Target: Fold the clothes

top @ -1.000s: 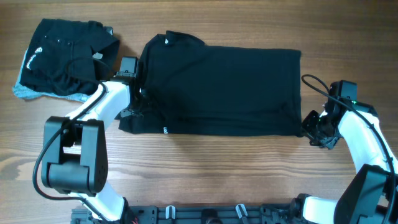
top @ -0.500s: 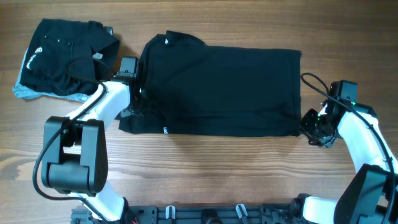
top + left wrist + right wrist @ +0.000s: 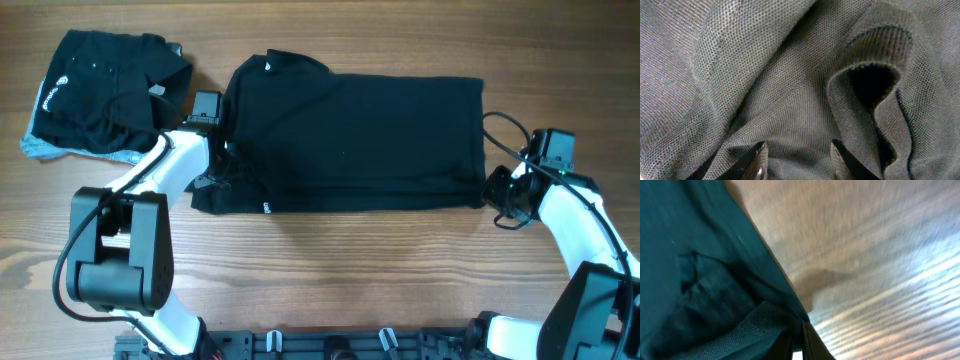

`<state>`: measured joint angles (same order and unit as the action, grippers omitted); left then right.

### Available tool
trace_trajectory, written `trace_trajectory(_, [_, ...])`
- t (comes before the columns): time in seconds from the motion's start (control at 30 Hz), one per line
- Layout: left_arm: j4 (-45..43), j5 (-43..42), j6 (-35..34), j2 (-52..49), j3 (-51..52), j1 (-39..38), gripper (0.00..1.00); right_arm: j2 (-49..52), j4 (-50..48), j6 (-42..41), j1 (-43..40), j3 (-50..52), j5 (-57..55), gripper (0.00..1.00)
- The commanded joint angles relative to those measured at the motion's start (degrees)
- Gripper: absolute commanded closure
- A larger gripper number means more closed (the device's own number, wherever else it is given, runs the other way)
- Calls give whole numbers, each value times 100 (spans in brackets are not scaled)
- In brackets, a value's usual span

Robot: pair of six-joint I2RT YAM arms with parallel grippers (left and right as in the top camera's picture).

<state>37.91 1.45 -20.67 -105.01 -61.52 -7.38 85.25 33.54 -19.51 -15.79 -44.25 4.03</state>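
the black shirt [image 3: 350, 140] lies flat in the middle of the table [image 3: 340, 270], spread wide from side to side. the left gripper [image 3: 799, 161] is at the shirt's left edge, by the sleeve. its two fingers [image 3: 760, 160] stand a little apart with cloth bunched between them, but i cannot tell if they are really pinching it. the right gripper [image 3: 498, 190] is at the shirt's near right corner. its own camera is blurry, but the fingers look squeezed close together on the edge of the cloth, so i think it has hold of that corner. a pile of other dark clothes [image 3: 100, 90] sits at the far left of the table, apart from the shirt (it looks bunched up, not neat).

i think the step now is moving the right corner away from the near side while the left gripper stays still. next, the right arm should carry its corner a little farther back while the left stays put. if one end slips, the fold will go crooked.
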Motion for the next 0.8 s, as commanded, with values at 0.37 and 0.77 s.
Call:
trace_trajectory(0.37, [-94, 101, 74, 11, -33, 52, 57, -50, -776, 184, 46, -243, 632, 78])
trace_trajectory(0.77, [-107, 101, 74, 11, -33, 52, 57, -33, -1078, 216, 35, -240, 538, 43])
